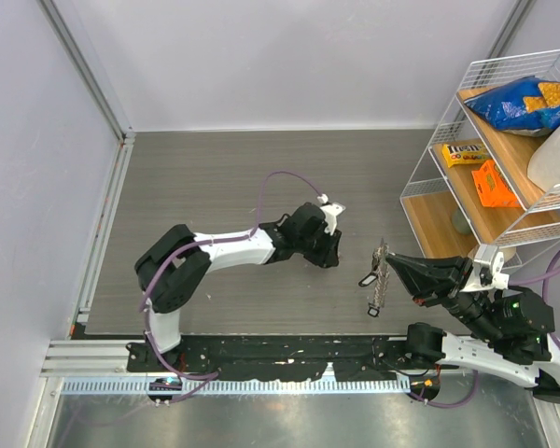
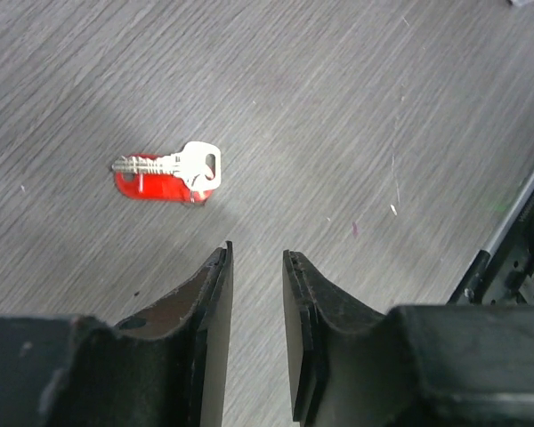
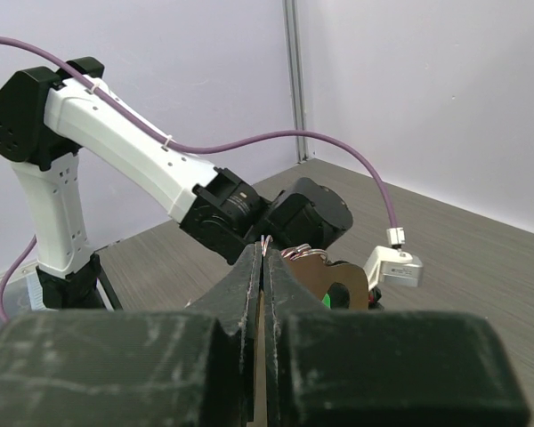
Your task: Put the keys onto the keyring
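Note:
A small key with a red plastic head, lying with a silver key, rests on the grey wood-grain table just ahead of my left gripper. Its jaws stand apart with nothing between them. In the top view this gripper points down at the table and hides the red key. My right gripper is held above the table, shut on the keyring, whose beaded silver strip hangs down with small dark pieces beside it. The wire loops show at its fingertips, beside a brown key head.
A white wire shelf stands at the right with a blue snack bag, a yellow packet and an orange item. A black rail runs along the near edge. The left arm and its purple cable fill the space before the right gripper.

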